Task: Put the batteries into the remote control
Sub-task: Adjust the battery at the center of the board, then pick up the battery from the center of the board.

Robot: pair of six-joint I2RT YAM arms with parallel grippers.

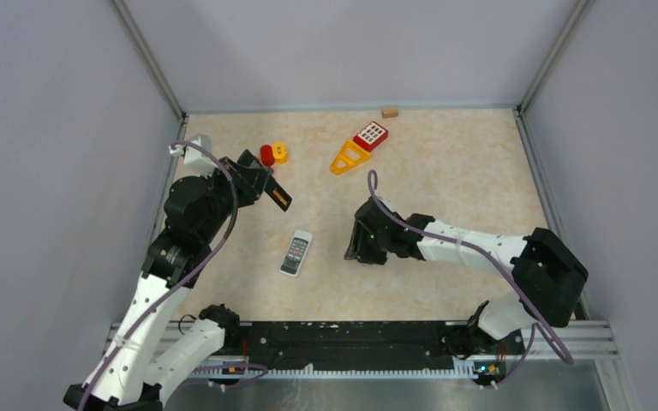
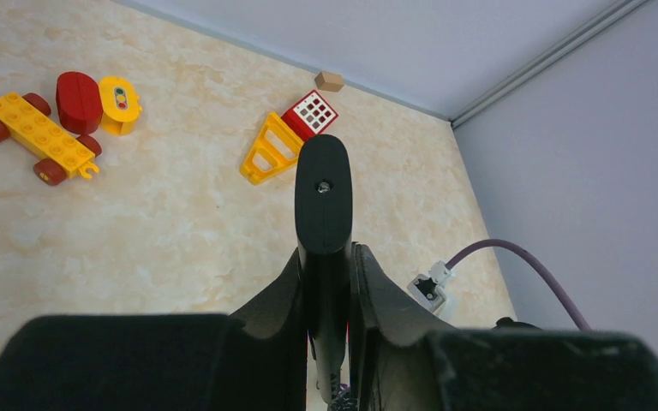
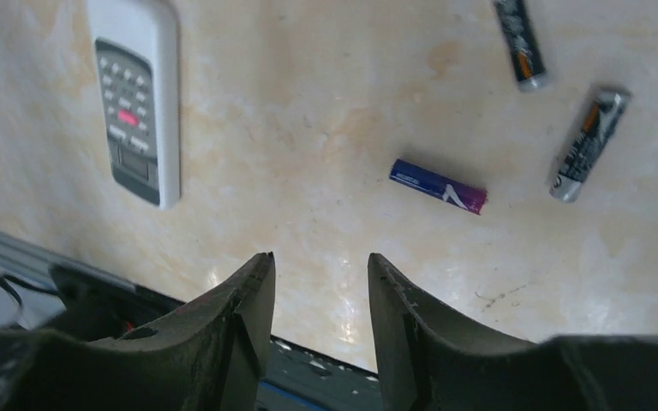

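**Step in hand (as judged): pick up the first cell.**

The right claw (image 3: 319,264) hangs over the counter (image 3: 291,103), jaws partly apart with nothing between them. The purplish-blue battery (image 3: 437,186) lies flat just beyond the jaws and to one side. The black-and-orange battery (image 3: 518,43) and the grey battery (image 3: 587,144) lie farther off, and none of the three touch. The white remote (image 3: 133,103) lies buttons-up on the other side, well apart from them.

The left claw (image 2: 327,253) is clamped on a slim black bar (image 2: 323,193) raised off the counter. You cannot tell whether this bar is a remote or a cover.

1. Take the purplish-blue battery, as it is nearest.
2. Turn the wrist so the jaws close across the battery's width, not along its length.
3. Centre the jaws over its middle, then lower until the tips are nearly on the counter.
4. Close slowly. A round cell is likely to roll if one jaw touches first.
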